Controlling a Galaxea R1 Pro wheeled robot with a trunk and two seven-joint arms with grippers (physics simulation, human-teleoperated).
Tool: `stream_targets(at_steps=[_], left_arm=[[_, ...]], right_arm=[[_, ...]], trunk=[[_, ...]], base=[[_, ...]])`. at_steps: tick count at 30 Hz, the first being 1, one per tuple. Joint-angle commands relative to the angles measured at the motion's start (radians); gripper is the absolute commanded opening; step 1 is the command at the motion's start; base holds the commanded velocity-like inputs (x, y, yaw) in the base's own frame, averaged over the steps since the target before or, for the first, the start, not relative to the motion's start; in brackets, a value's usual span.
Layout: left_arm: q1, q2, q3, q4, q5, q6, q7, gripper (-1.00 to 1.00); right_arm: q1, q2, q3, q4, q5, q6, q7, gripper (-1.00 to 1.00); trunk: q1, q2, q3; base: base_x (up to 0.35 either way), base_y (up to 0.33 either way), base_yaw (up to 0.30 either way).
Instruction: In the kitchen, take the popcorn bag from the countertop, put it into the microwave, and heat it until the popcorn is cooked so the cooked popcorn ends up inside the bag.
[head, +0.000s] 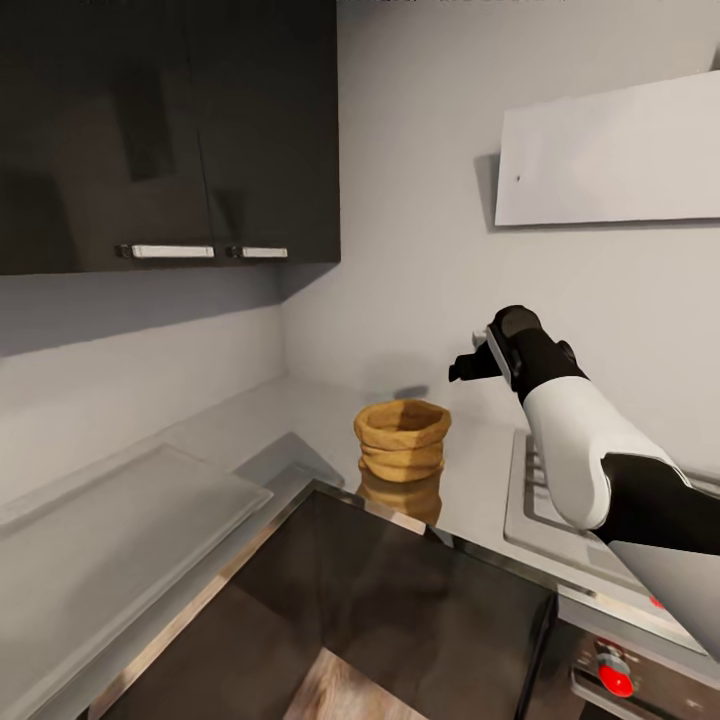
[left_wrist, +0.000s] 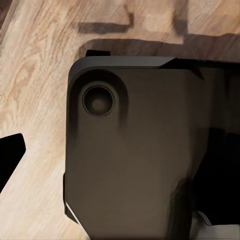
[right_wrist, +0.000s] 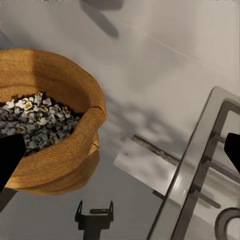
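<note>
Popcorn bag (head: 402, 438) on countertop (head: 250, 425), upright, beside hob (head: 545, 495).
Contents: pale popcorn (right_wrist: 37, 117). Right hand (head: 466, 362) above and just right of bag, fingers spread, holding nothing.

Popcorn bag (head: 402, 438) on countertop (head: 300, 415) (left of stove (head: 545, 500)).

The setting is a domestic kitchen, rendered in simulation. A grey countertop (head: 250, 425) runs into a wall corner. Dark wall cabinets (head: 165, 130) with pale bar handles (head: 172, 251) hang above the countertop. A cooktop with metal grates (head: 545, 495) is set into the countertop, right of the corner, and a red control knob (head: 614, 677) sits on the appliance front below it. A white range hood (head: 610, 150) is mounted on the wall above the cooktop. The floor (left_wrist: 35, 65) is wood-patterned (seen in the left wrist view).
</note>
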Motion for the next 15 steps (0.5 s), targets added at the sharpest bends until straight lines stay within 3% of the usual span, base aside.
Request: stream_targets(at_steps=[1, 7, 15], left_arm=[[0.0, 0.0, 0.001, 0.0, 0.006, -0.002, 0.0, 1.0], [0.0, 0.0, 0.001, 0.0, 0.006, -0.002, 0.0, 1.0], [0.0, 0.0, 0.001, 0.0, 0.006, -0.002, 0.0, 1.0]], right_arm=[[-0.001, 0.001, -0.008, -0.001, 0.01, 0.002, 0.008, 1.0], [-0.001, 0.002, -0.01, -0.001, 0.008, 0.002, 0.008, 1.0], [0.026, 0.005, -0.013, 0.0, 0.005, -0.02, 0.008, 1.0]], trunk=[[-0.004, 0.006, 0.002], [-0.027, 0.048, 0.021], [-0.027, 0.048, 0.021]], base=[[0.0, 0.0, 0.0], [0.0, 0.0, 0.0], [0.0, 0.0, 0.0]])
